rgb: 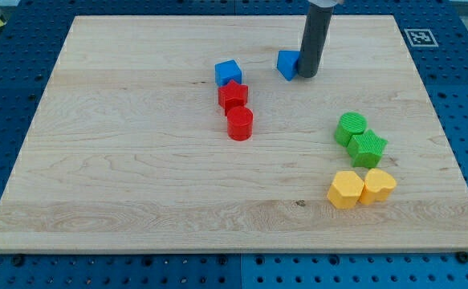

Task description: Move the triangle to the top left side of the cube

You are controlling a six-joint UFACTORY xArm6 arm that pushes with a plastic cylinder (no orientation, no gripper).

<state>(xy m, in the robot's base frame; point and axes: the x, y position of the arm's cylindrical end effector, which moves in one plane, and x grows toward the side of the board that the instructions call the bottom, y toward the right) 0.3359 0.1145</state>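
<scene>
My tip (307, 75) rests against the right side of the blue triangle (287, 63) near the board's (137, 177) top; the blue cube (228, 72) sits well left, touching the red star (233, 95); I carry no jaws.

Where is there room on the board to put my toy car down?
The view's left side of the wooden board is bare, and so is the bottom strip below the red cylinder. It is crowded at the right by the green and yellow blocks, and at the top around my tip.
</scene>
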